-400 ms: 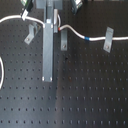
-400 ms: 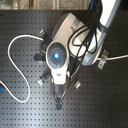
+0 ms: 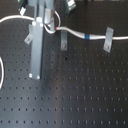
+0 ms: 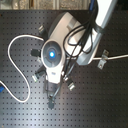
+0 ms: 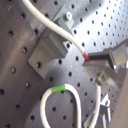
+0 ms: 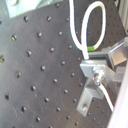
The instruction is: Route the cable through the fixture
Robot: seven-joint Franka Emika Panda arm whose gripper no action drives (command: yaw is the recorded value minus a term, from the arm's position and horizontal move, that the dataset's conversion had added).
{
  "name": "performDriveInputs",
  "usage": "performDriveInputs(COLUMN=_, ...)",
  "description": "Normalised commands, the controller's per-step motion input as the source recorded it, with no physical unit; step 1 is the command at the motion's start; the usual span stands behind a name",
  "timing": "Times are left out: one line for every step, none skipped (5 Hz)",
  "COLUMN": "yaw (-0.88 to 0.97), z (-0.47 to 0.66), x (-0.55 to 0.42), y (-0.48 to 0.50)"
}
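The white cable (image 3: pixel 75 33) runs in the first exterior view from the left, behind the gripper, then right past a blue band (image 3: pixel 89 36) to a grey fixture clip (image 3: pixel 107 43). Its red-orange mark (image 3: pixel 60 29) sits just above another fixture clip (image 3: pixel 64 43). My gripper (image 3: pixel 54 27) appears shut on the cable at that mark; in the first wrist view the dark finger (image 5: pixel 107 56) meets the mark (image 5: pixel 86 54) beside a grey fixture block (image 5: pixel 47 47). The long grey gripper bar (image 3: pixel 36 50) hangs over the board. In the second exterior view the arm (image 4: pixel 52 55) hides the grip.
Slack cable loops on the black perforated board (image 3: pixel 80 95) at the second exterior view's left (image 4: pixel 17 70). A loop with a green band (image 5: pixel 60 88) shows in both wrist views (image 6: pixel 92 48). More clips stand at the first exterior view's left (image 3: pixel 28 37) and top (image 3: pixel 70 5).
The gripper and its grey bar have shifted toward the first exterior view's left. The cable's right stretch has been pulled straighter.
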Motion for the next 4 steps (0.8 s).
performDriveInputs(yaw=0.27, z=0.0, x=0.176, y=-0.182)
performDriveInputs(yaw=0.2, z=0.0, x=0.247, y=-0.28)
performDriveInputs(yaw=0.0, z=0.0, x=-0.006, y=-0.127)
performDriveInputs(yaw=0.08, z=0.0, x=-0.035, y=-0.121)
